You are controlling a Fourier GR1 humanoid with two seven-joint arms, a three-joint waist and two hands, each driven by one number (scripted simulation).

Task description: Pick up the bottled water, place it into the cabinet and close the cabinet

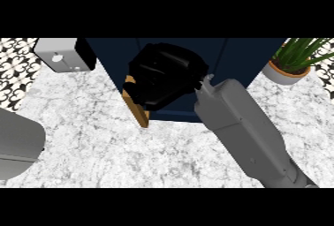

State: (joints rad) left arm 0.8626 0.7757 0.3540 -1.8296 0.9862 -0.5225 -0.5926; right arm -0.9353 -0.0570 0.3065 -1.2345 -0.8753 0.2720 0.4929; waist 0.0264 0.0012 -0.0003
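Bottled water hidden, likely light, stiff, slippery, best taken mid-body; right hand [163,77] at cabinet [228,57] door [138,110], fingers' state indeterminable.

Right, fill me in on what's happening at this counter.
The right robot hand is up against the dark blue cabinet, beside its wooden door edge. No bottle shows; the hand may hide it. A potted plant stands at the right on the marble counter, and a grey appliance at the upper left.

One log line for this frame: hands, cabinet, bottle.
right hand: at cabinet door edge | cabinet: door ajar | bottle: not visible | left hand: out of view
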